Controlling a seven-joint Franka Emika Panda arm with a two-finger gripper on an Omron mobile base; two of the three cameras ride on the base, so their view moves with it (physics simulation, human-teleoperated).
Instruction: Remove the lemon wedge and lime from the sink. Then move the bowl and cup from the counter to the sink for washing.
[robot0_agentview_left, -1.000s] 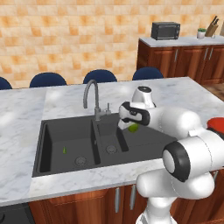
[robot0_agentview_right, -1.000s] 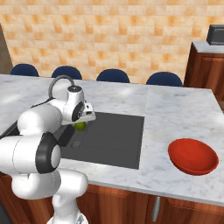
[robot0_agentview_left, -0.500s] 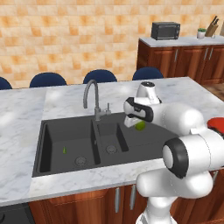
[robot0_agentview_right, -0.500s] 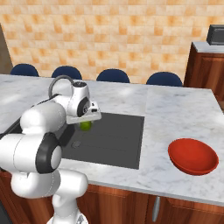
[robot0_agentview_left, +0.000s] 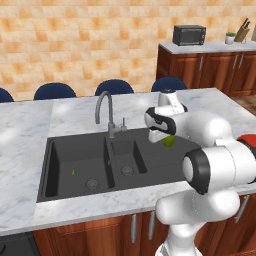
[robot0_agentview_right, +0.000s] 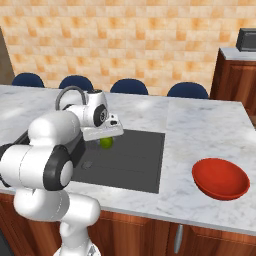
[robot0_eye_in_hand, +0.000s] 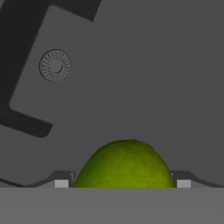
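Spread across the scene, the counter, white-grey marble over reddish-brown cabinets. Set into it, the sink, dark grey with two basins and a flat drainboard on the right side. Rose behind the divider between the basins, the curved faucet. Lay on the marble well to the right of the sink, the bowl, red, wide and shallow, upright. Hung above the drainboard, just right of the smaller basin, the gripper, pointing down. Was closed on the lime, which sat between the fingertips and was lifted clear of the dark surface below. Looked yellow-green and round in the hand view, with a drain grille of the basin visible beyond it. Rested on the floor of the left basin, near its drain and well apart from the lime, the lemon wedge, a tiny green sliver.
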